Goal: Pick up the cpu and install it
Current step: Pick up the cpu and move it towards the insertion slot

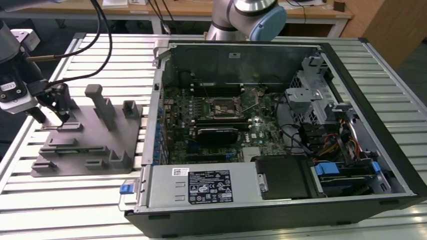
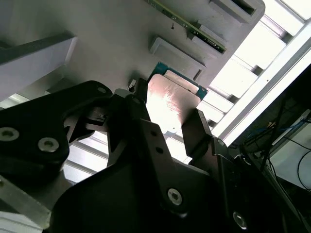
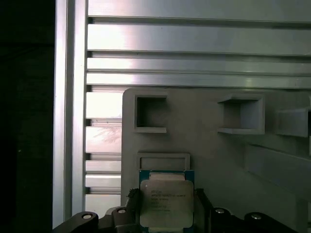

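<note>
The cpu (image 3: 166, 201), a flat square chip with a pale metal top and a thin green rim, is held above the grey fixture (image 3: 204, 150) between my black fingers. In the second wrist view the cpu (image 2: 170, 99) has one finger (image 2: 138, 109) against one edge and the other against the opposite edge. My gripper (image 1: 52, 119) stands at the exterior view's left, above the far left corner of the fixture (image 1: 87, 145), and appears shut on the chip. The motherboard's socket (image 1: 223, 106) sits inside the open computer case (image 1: 280, 200).
Upright posts (image 1: 100, 102) rise from the fixture close beside my gripper. The open case stands at the exterior view's right of the fixture, with its metal wall (image 1: 152, 125) between them. Cables (image 1: 93, 35) hang from the arm. The slatted table's edge (image 1: 13, 165) runs at the left.
</note>
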### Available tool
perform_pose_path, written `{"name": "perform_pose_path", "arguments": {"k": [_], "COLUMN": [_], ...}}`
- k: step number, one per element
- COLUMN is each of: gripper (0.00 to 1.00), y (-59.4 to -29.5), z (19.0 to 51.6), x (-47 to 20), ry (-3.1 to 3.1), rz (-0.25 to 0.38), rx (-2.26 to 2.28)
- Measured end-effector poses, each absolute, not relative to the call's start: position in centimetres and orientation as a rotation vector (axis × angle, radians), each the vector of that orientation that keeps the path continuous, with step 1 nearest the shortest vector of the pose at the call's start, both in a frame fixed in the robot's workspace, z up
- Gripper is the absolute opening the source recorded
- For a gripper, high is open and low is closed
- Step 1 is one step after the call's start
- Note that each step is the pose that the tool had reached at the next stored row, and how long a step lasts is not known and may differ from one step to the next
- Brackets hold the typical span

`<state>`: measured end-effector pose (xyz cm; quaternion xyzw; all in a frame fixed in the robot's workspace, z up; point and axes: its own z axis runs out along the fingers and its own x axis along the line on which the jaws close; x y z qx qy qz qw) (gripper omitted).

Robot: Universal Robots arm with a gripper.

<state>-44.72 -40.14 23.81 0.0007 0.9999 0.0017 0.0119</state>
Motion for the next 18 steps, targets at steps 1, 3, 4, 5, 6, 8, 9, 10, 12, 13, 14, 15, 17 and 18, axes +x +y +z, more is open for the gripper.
{"name": "perform_pose_path", "arguments": {"k": [1,3,4,5,6,8,9,10,12,13,14,15,17,18], "gripper": [0.53,0.53,0.53,0.53,0.53,0.53,0.53,0.53,0.53,0.53,0.53,0.53,0.53,0.53], "y": [-40.1,-40.1,-40.1,-40.1,-40.1,-40.1,-40.1,-40.1,-40.1,-40.1,-40.1,-40.1,-40.1,-40.1], "z": [23.9,24.2,24.3,24.4,24.6,25.0,25.1,25.3,25.6,25.7,25.8,26.0,26.2,26.3], "x": [-44.7,-44.7,-44.7,-44.7,-44.7,-44.7,-44.7,-44.7,-44.7,-44.7,-44.7,-44.7,-44.7,-44.7], "ry": [3.118,3.118,3.118,3.118,3.118,3.118,3.118,3.118,3.118,3.118,3.118,3.118,3.118,3.118], "rz": [0.005,0.005,0.005,0.005,0.005,0.005,0.005,0.005,0.005,0.005,0.005,0.005,0.005,0.005], "rx": [0.002,0.002,0.002,0.002,0.002,0.002,0.002,0.002,0.002,0.002,0.002,0.002,0.002,0.002]}}
